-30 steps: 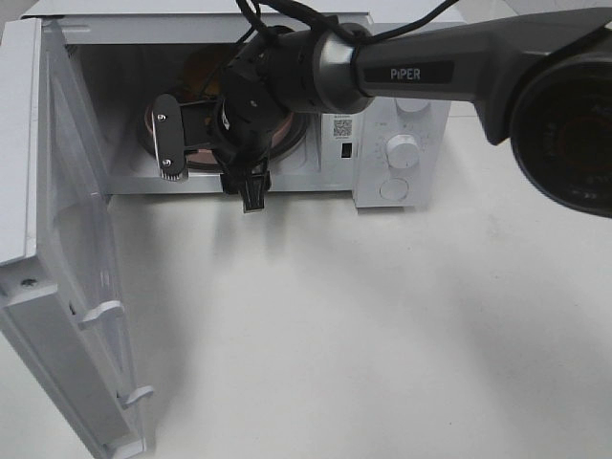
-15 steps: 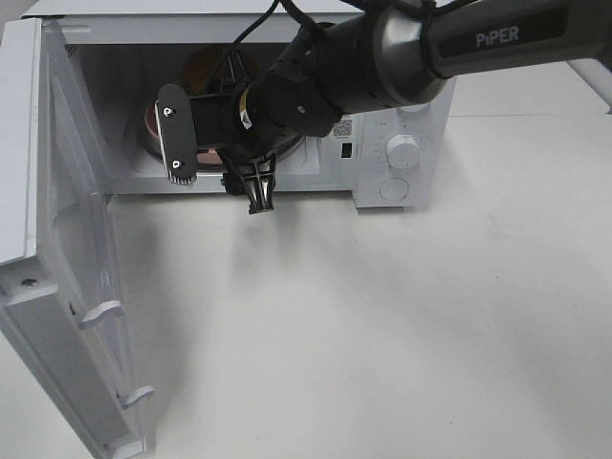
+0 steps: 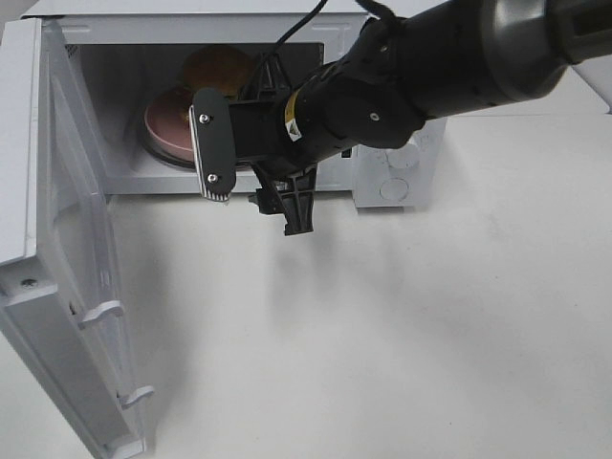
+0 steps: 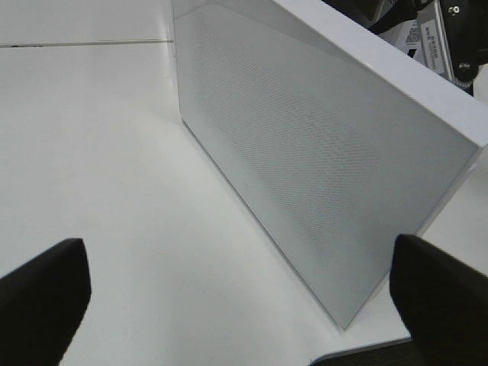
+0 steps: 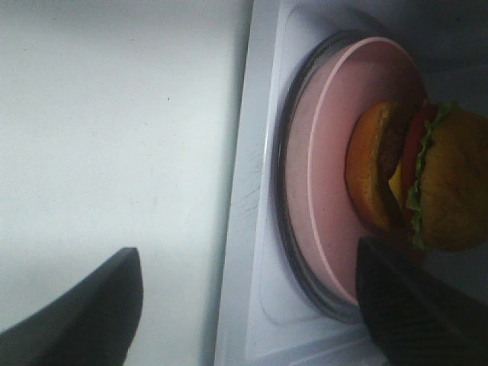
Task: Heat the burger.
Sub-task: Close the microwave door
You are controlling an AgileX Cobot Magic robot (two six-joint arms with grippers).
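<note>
The burger (image 3: 214, 67) sits on a pink plate (image 3: 164, 125) inside the open microwave (image 3: 397, 182). In the right wrist view the burger (image 5: 431, 183) stands on the plate (image 5: 324, 175), with its golden bun, lettuce and red layer showing. My right gripper (image 3: 254, 182) hovers just outside the oven's opening, a little above the table. It is open and holds nothing, and its fingers (image 5: 76, 305) are spread wide. My left gripper (image 4: 244, 293) is open and empty beside the oven's open door (image 4: 305, 152). It does not appear in the exterior high view.
The microwave door (image 3: 72, 239) stands swung out at the left, reaching toward the table's front edge. White control knobs (image 3: 394, 189) are on the oven's right panel, partly behind my right arm. The white table (image 3: 402, 335) spreads in front.
My right gripper has drawn back out of the oven toward the front and right, uncovering the plate and burger. The burger stays on the plate.
</note>
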